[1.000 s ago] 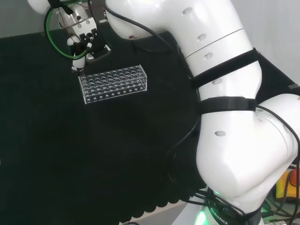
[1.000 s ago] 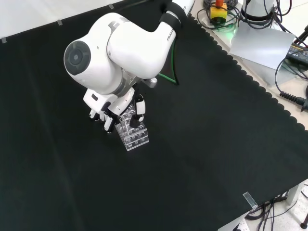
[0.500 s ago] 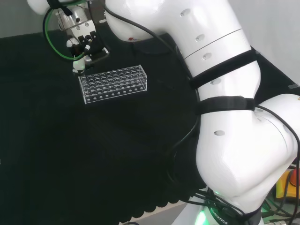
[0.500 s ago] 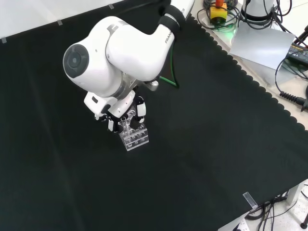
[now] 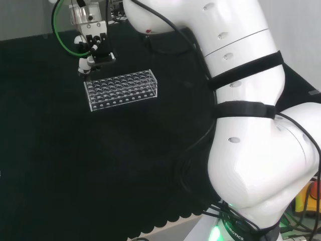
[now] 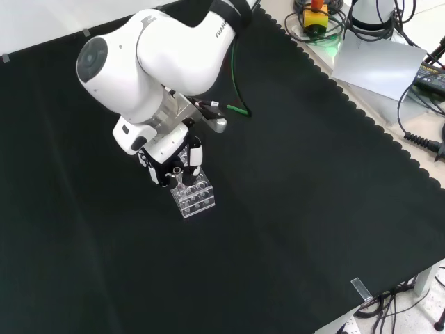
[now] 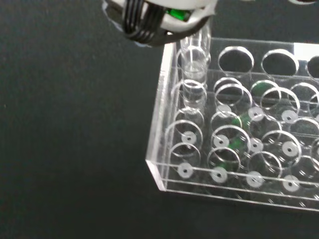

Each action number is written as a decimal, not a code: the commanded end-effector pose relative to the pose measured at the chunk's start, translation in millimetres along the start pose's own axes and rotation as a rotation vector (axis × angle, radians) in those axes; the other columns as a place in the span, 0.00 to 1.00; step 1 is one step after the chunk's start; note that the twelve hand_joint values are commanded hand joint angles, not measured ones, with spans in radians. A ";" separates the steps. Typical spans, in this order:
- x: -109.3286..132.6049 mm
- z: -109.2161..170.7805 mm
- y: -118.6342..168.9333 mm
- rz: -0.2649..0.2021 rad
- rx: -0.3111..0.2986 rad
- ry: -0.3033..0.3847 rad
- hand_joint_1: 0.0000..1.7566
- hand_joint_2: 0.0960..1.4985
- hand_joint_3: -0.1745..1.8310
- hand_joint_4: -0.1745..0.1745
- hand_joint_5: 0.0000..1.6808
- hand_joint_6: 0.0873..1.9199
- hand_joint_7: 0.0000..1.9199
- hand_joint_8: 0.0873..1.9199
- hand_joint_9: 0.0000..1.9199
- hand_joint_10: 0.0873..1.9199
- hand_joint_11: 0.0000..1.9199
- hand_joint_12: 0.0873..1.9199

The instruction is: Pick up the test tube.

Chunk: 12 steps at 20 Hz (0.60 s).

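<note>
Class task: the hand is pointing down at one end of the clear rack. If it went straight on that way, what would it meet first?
Probably the rack itself: the hand hangs over its end row, curled round a clear test tube still standing in a corner hole. Depth is unclear, so its fingers may reach the rack's top plate or the cloth beside it.

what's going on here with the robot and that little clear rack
The white robot arm's black and white hand is above one end of the clear plastic test tube rack on the black cloth. In the wrist view, a clear glass test tube stands in a corner hole of the rack, its top under the hand. Its fingers look curled around the tube's top, so it seems to be lifting it out.
</note>
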<state>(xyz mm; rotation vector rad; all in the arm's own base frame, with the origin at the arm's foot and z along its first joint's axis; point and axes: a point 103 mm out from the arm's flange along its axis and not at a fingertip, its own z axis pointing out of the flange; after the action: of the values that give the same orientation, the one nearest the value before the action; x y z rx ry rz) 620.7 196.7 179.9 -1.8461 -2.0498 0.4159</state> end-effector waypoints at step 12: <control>-20.4 -56.3 -26.6 0.067 -0.120 0.201 0.69 0.46 0.35 0.00 0.74 0.31 0.85 0.30 0.81 0.32 0.54 0.54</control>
<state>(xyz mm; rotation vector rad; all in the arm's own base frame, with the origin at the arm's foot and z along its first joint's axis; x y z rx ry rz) 623.9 184.3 221.5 -1.9287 -1.9623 0.1884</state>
